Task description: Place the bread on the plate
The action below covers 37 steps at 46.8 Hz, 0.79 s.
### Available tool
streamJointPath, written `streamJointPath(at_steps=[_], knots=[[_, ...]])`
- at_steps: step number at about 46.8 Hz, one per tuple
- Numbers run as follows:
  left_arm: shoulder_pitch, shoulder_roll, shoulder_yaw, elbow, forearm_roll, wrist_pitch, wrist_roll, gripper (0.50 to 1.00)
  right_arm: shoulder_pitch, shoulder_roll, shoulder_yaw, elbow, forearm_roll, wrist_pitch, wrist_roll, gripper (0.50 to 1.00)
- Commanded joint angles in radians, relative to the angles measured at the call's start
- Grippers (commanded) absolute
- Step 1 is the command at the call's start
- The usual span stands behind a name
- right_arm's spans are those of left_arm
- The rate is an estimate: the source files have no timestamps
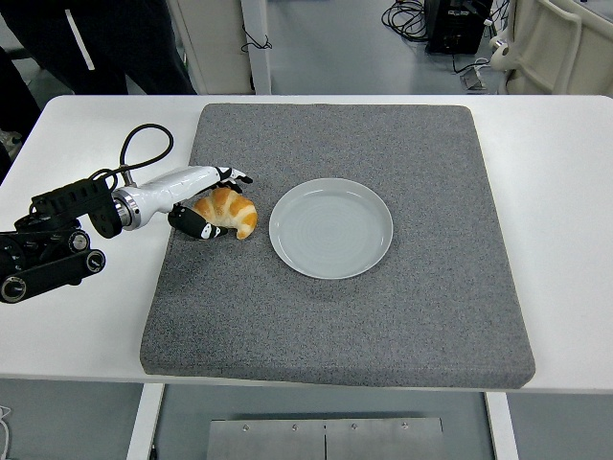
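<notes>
Head view: everything below is seen from above, from the robot's own head.
Table (565, 240): white, carrying all else; it spreads out on every side of the left hand.
Mat (383, 316): grey and square, covering most of the table; the hand reaches in over its left edge.
Left arm (67, 240): black with a white forearm, coming in from the picture's left edge and lying behind the hand, over bare table.
Plate (330, 227): pale and round, with nothing on it, just beyond the fingertips to the hand's right, close to the bread but apart from it.
Left hand (206, 203): fingers above and thumb below, wrapped about the bread; it looks like a grip, though how firm the contact is cannot be judged at this size.
Bread (228, 209): golden croissant, between thumb and fingers, resting on the mat left of the plate.
Person (96, 43): dark clothing only, standing past the table's far edge, well beyond the hand.
</notes>
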Motion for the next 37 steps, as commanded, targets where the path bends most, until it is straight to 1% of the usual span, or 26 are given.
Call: streamJointPath(at_steps=[1,2,3,7,10,15,19,25,28,32,37], knots=[[0.000,-0.005,0.001,0.001,0.008,0.000,0.000,0.757,0.000,0.000,0.000,0.000,0.000,0.000,0.000,1.000],[0.002,-0.006,0.001,0.001,0.008,0.000,0.000,0.746,0.000,0.000,0.000,0.000,0.000,0.000,0.000,1.000],[0.002,-0.006,0.001,0.001,0.008,0.000,0.000,0.725,0.000,0.000,0.000,0.000,0.000,0.000,0.000,1.000],[0.000,-0.006,0.005,0.001,0.008,-0.002,-0.003,0.619,0.000,0.000,0.000,0.000,0.000,0.000,0.000,1.000],[-0.004,-0.006,0.005,0.001,0.006,-0.003,-0.003,0.577,0.000,0.000,0.000,0.000,0.000,0.000,0.000,1.000],[-0.015,-0.005,-0.001,0.001,-0.004,-0.008,-0.003,0.534,0.000,0.000,0.000,0.000,0.000,0.000,0.000,1.000],[-0.035,0.004,-0.007,0.001,-0.011,-0.012,-0.003,0.522,0.000,0.000,0.000,0.000,0.000,0.000,0.000,1.000],[-0.072,0.017,-0.018,0.001,-0.018,-0.019,-0.005,0.521,0.000,0.000,0.000,0.000,0.000,0.000,0.000,1.000],[-0.082,0.035,-0.036,0.001,-0.024,-0.029,-0.005,0.519,0.000,0.000,0.000,0.000,0.000,0.000,0.000,1.000],[-0.099,0.061,-0.074,0.001,-0.024,-0.066,-0.006,0.521,0.000,0.000,0.000,0.000,0.000,0.000,0.000,1.000],[-0.115,0.077,-0.143,0.001,-0.021,-0.140,-0.005,0.522,0.000,0.000,0.000,0.000,0.000,0.000,0.000,1.000]])
